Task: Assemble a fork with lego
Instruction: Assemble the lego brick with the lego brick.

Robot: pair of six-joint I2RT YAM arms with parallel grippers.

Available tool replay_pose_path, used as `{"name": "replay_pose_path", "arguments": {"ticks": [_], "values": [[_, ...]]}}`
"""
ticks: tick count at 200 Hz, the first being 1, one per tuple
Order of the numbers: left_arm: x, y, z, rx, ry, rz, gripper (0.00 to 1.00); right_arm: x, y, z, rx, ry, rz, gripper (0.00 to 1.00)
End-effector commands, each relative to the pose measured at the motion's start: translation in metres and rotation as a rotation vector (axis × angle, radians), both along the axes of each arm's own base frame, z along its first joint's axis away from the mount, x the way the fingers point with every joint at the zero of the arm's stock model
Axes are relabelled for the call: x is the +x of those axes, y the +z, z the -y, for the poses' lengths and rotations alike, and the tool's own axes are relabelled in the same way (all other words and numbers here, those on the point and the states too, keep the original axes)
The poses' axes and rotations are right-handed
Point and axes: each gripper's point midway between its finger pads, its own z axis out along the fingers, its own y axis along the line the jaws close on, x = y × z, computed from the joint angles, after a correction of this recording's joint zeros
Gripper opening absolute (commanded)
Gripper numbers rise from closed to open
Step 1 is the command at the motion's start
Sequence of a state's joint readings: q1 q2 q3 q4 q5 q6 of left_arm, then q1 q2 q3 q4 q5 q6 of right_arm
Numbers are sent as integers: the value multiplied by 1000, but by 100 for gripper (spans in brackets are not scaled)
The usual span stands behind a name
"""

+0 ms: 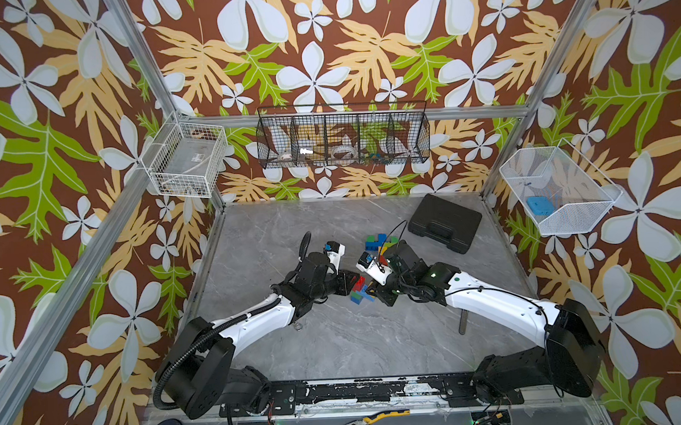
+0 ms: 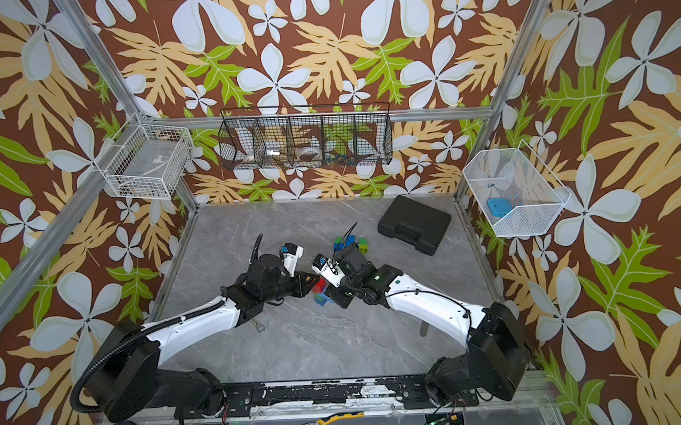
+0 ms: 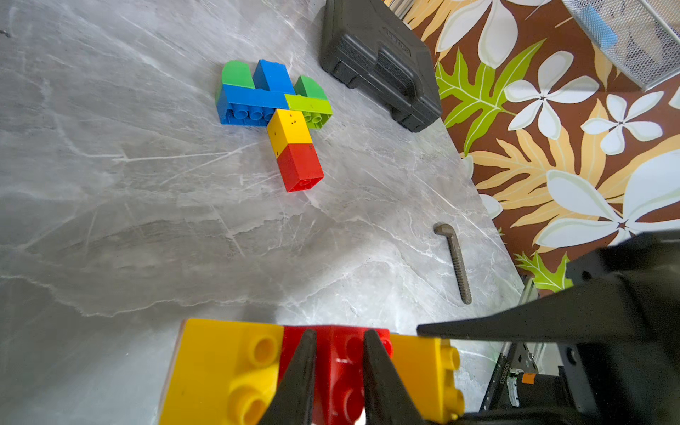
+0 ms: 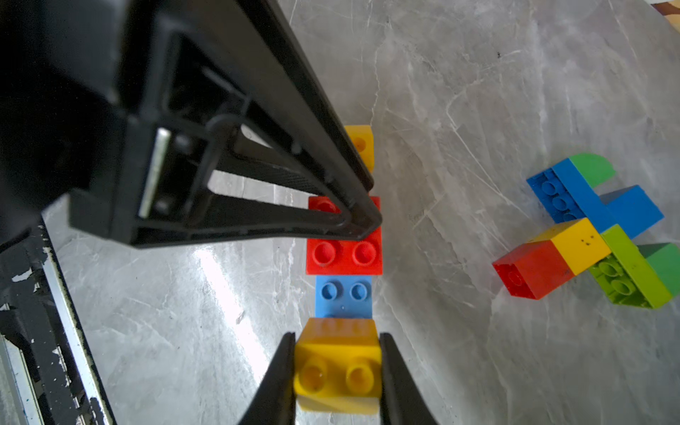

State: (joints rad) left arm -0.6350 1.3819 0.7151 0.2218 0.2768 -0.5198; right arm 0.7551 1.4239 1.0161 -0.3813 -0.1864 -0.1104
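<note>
Two pincers meet on one short row of lego [image 4: 344, 265], well apart from the black case [image 1: 444, 222], on the side toward the arm bases. Your left pincer [image 3: 339, 333] is almost closed, its tapered black fingers pinching the red brick [image 3: 340, 368] in the middle of the row. Your right pincer [image 4: 337, 335] is clamped on the yellow brick [image 4: 336, 371] at one end. A blue brick [image 4: 344, 300] sits between those two. All are glossy hard plastic with round studs. You cannot tell whether the row rests on the worktop [image 3: 147, 184], a smooth grey marbled slab.

Near the case lies a finished lego cluster [image 3: 274, 110]: a blue and lime crossbar, round-topped green pieces and a yellow-and-red stem. Your right arm [image 1: 408, 262] hides part of it in both top views. The case is ribbed moulded plastic with a recessed handle. An L-shaped threaded metal rod [image 3: 456, 263] lies well apart from the case, by the worktop's edge.
</note>
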Motion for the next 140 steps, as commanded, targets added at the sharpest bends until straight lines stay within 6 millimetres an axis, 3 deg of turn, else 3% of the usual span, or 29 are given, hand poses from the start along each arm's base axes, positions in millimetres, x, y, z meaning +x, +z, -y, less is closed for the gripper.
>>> {"name": "replay_pose_path", "arguments": {"ticks": [1, 140], "values": [[0, 1, 2, -8, -8, 3, 24, -1, -2, 0, -18, 27, 3, 0], [-1, -1, 2, -11, -12, -8, 24, 4, -12, 1, 10, 35, -23, 0]]}}
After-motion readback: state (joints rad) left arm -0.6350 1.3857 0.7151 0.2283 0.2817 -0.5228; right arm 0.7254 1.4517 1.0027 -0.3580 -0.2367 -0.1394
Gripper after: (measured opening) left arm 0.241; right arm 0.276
